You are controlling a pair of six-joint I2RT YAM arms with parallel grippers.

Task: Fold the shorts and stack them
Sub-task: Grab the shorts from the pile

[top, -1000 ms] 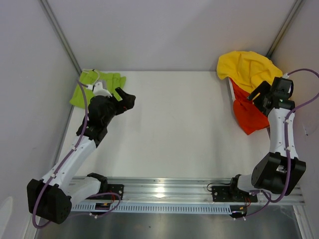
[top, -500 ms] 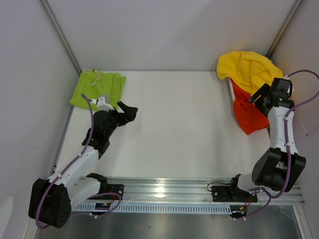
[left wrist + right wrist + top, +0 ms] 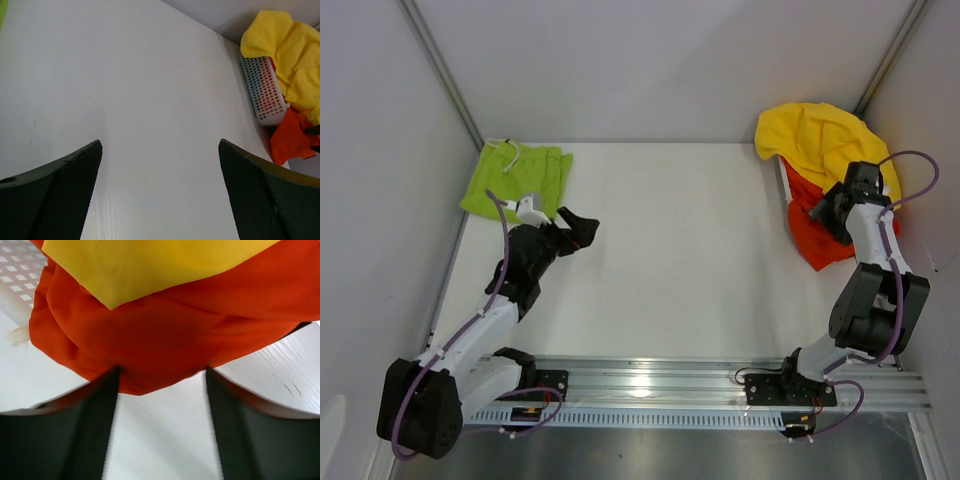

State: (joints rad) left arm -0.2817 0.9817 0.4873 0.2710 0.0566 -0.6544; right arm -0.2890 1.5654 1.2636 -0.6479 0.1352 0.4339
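The lime-green shorts [image 3: 516,177] lie folded flat at the table's far left corner. My left gripper [image 3: 578,228] is off them to the near right, open and empty [image 3: 160,145] above bare table. The orange-red shorts [image 3: 817,238] lie crumpled at the far right, partly under a yellow cloth [image 3: 820,135]. My right gripper [image 3: 825,212] is at their near edge. In the right wrist view it [image 3: 162,375] stands open, with a hanging lobe of the orange-red shorts [image 3: 160,330] reaching down between its fingertips. The yellow cloth [image 3: 150,265] lies on top.
A white perforated basket [image 3: 262,90] stands at the far right under the yellow cloth [image 3: 290,50], and its wall [image 3: 17,280] also shows beside the orange-red shorts. Grey walls close in the table on three sides. A metal rail [image 3: 650,385] runs along the near edge.
My left gripper drew back from the lime-green shorts toward the near right, leaving them flat. My right gripper moved in onto the orange-red shorts' edge, its jaws narrowing slightly.
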